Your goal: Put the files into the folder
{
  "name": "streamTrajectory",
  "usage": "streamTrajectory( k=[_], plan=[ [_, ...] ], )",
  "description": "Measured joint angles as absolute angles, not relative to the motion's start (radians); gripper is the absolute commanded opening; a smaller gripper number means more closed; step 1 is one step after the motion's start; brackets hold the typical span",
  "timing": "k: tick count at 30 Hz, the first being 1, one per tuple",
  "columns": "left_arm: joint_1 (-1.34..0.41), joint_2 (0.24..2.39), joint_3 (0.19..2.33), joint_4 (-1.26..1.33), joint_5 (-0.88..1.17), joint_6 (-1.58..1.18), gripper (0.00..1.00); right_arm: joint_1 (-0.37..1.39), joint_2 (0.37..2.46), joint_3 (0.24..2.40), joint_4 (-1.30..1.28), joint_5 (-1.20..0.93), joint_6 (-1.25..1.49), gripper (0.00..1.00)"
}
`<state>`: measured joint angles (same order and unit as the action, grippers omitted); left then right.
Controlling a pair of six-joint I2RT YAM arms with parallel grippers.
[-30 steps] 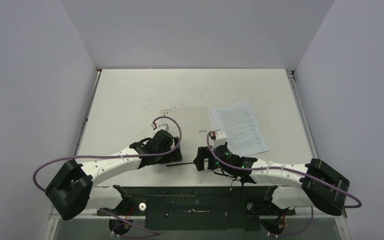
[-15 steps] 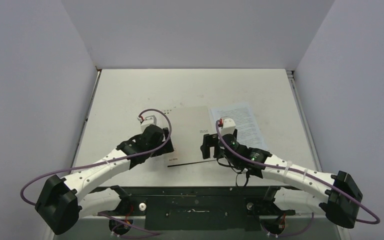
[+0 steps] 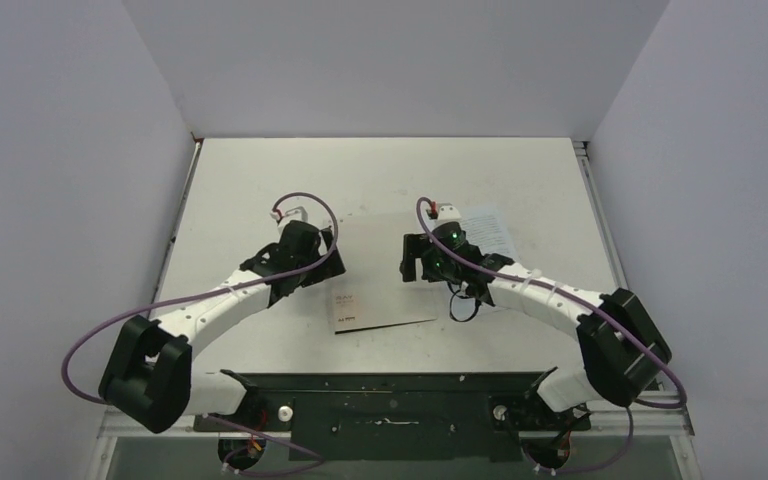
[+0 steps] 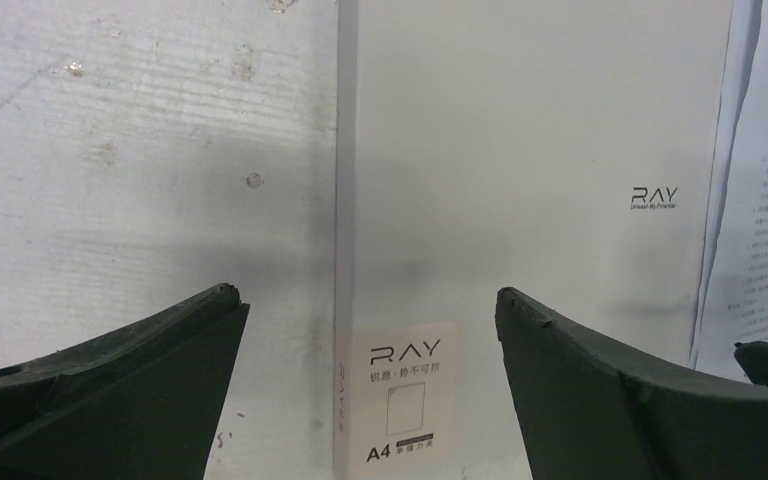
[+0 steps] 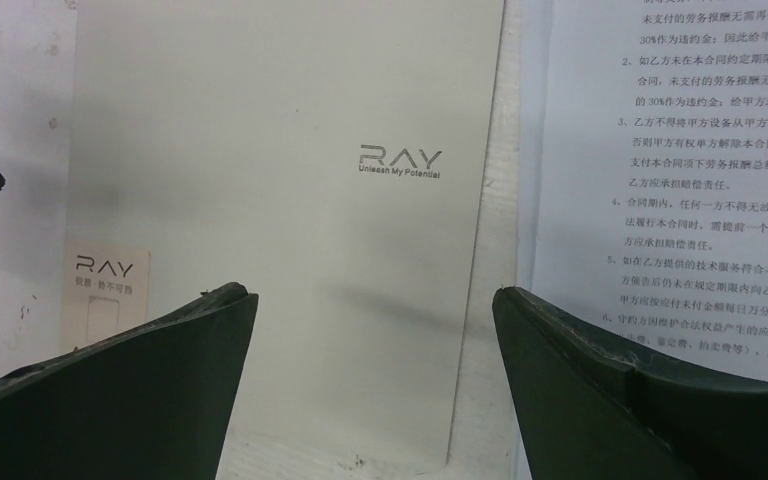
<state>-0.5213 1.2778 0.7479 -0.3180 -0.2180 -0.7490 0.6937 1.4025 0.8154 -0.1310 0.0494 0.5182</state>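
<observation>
Top external: folder closed on tabletop, files just right. Left gripper, right gripper above folder, jaws wide, empty. Step, likely: opening; next needs cover edge lifted.

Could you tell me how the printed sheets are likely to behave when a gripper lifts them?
Probably floppy: the files look like thin paper lying flat on the table, so they would likely droop from a pinch. Probably light too, so a push may slide or buckle them rather than shift them neatly.
</observation>
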Motion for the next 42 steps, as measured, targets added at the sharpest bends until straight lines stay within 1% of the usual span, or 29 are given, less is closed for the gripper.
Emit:
streamTrajectory(
  k=[9,24,30,42],
  plan=[
    [-0.488,1.413,0.772,-0.25,-0.181,-0.745,0.96,0.606,1.583,0.855,-0.046,-0.072,0.525,0.92],
    [-0.482,1.491,0.804,-0.213,-0.137,-0.746,0.96,0.545,1.727,0.891,0.065,-0.157,0.578,0.91],
    [-0.482,1.514,0.808,-0.204,-0.117,-0.746,0.96,0.513,1.739,0.897,0.086,-0.16,0.588,0.9],
    [-0.489,1.58,0.833,-0.178,-0.07,-0.745,0.96,0.418,1.731,0.873,0.108,-0.06,0.571,0.9]
  ],
)
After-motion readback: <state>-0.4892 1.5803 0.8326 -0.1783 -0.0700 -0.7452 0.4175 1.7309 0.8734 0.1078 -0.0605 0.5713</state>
